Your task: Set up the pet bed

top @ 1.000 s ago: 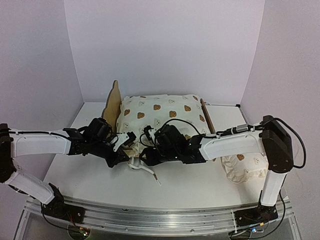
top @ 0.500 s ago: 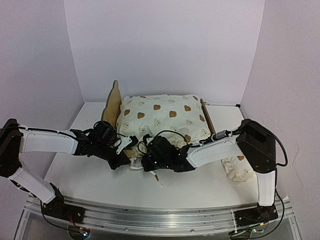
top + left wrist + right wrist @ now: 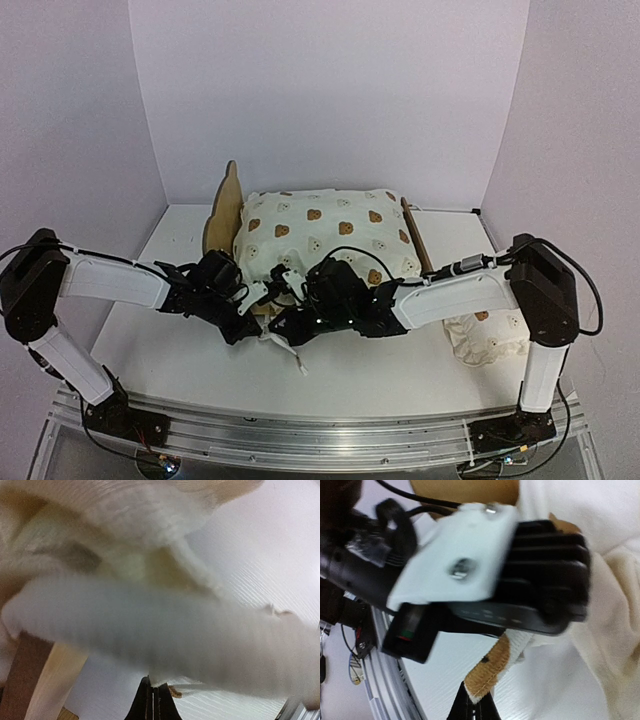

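We see the bed [image 3: 222,208] at the back middle of the table [image 3: 170,345], with the cushion [image 3: 325,228] lying on it. Both grippers meet at the cushion's near left corner. The right gripper [image 3: 475,706] is clenched on a tie [image 3: 492,672]. The left gripper [image 3: 151,702] is clenched too, but we cannot tell on what.

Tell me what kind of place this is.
Probably a robotics lab test booth. Plain white walls close in a small white table, and two robot arms are mounted on a metal rail at its near edge.
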{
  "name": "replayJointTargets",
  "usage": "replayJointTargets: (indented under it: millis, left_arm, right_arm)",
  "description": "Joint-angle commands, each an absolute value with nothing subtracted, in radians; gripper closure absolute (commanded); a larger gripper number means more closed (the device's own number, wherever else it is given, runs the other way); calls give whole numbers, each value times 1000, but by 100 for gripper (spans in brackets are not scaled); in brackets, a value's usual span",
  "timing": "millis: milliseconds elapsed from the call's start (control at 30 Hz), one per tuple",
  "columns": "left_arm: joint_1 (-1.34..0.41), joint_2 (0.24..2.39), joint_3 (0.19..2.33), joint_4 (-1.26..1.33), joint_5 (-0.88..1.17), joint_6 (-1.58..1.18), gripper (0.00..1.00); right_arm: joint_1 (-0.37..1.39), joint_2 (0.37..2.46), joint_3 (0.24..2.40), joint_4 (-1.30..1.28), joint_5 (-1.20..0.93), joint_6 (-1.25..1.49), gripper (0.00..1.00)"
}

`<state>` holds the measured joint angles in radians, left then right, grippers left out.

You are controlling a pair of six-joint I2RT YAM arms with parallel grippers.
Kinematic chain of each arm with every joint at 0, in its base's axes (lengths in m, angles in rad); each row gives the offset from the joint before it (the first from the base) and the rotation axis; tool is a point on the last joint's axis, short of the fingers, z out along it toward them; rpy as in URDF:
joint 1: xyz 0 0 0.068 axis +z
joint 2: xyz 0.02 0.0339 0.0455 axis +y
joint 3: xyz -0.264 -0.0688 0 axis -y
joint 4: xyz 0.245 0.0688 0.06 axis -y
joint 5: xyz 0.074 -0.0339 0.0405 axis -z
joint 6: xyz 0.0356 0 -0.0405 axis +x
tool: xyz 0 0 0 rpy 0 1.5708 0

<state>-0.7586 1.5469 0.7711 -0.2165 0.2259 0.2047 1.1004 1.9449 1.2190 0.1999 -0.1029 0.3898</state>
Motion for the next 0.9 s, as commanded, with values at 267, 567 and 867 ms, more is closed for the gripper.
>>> replayJointTargets:
  millis: [267,567,867]
  left_arm:
    - [-763,1616,828,-107,298,437,100]
    - [-767,1661,837,-45,262,565,100]
    - [-767,1661,841,-34,315,563,100]
  right_arm:
    - [1106,1846,1217,77,-137,327,57]
    - [1060,1688,1045,50,-31,445,69]
    - [1051,1876,1091,303,18,569,71]
